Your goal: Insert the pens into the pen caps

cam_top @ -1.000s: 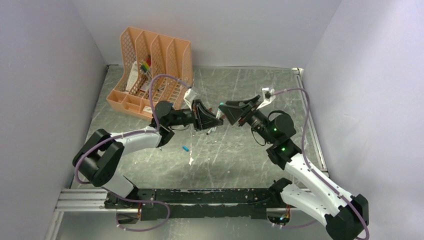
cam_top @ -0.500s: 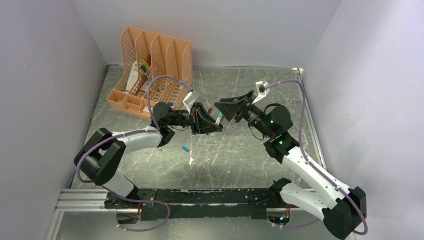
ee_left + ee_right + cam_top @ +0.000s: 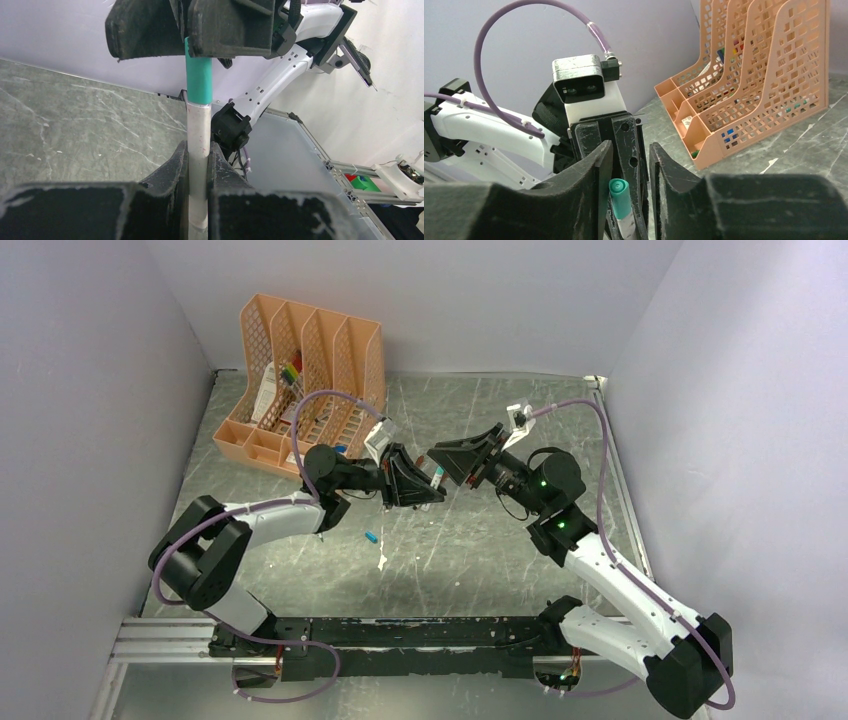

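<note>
1. Clamping the white barrel of a pen (image 3: 198, 145), the left gripper (image 3: 428, 488) sits out in front of the orange organiser (image 3: 345, 350), off its right-hand end and raised above the counter (image 3: 480, 540).
2. The pen juts out past the left gripper's fingertips, and its barrel is squeezed tight between the two black pads.
3. A teal cap (image 3: 199, 80) sits on the pen's free end, meeting the barrel at a thin seam.
4. The right gripper (image 3: 437, 462) faces the left one tip to tip, on the side of it farther from the organiser.
5. Its fingers (image 3: 591, 170) stand on either side of the teal cap. The right wrist view shows the cap close against one finger with a gap to the other, so this gripper is parted around the cap rather than clenched on it.
6. On the counter, farther out from the organiser's front than the two grippers, lies a small loose blue cap (image 3: 371, 537).
7. A white mark on the counter lies just beyond that cap, farther again from the organiser, and apart from it.
8. Inside the organiser, a bundle of bright coloured markers (image 3: 290, 371) stands in one of the left-hand slots.
</note>
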You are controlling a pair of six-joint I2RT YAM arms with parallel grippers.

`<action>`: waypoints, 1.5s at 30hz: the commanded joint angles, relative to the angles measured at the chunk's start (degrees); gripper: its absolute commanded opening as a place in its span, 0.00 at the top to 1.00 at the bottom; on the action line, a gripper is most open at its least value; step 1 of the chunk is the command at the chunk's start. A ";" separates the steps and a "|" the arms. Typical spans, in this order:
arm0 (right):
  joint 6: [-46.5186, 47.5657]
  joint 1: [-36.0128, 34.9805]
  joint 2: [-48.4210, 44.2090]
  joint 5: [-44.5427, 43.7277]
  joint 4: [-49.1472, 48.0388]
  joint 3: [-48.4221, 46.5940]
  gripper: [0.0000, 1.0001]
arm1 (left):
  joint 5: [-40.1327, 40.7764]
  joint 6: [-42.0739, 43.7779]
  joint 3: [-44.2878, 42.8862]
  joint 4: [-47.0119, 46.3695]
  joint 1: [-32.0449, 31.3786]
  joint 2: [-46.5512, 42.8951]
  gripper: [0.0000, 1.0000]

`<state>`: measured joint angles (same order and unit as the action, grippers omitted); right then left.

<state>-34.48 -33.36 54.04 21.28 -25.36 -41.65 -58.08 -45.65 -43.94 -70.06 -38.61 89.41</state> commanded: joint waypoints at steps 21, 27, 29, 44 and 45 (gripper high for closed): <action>0.58 0.14 -1.22 1.06 0.41 2.42 1.00 | 1.27 -4.37 -3.39 -6.54 0.20 2.25 0.93; 0.33 0.14 -0.99 1.68 1.33 2.92 1.00 | 2.01 -3.49 -5.04 -3.82 0.21 1.54 0.93; 0.21 0.17 -0.64 2.59 1.71 2.98 1.00 | 1.80 -3.72 -6.48 -3.49 0.21 1.77 0.93; 3.01 0.05 1.07 9.44 13.58 2.56 1.00 | -3.11 -1.62 -17.88 1.11 0.82 3.96 0.93; 3.04 0.05 1.25 9.82 13.82 2.80 1.00 | -3.55 -1.76 -18.60 0.88 0.82 4.21 0.93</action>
<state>-32.47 -31.97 52.60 22.13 -26.17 -41.74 -66.15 -48.82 -55.72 -64.79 -38.02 93.89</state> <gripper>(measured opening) 0.126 0.177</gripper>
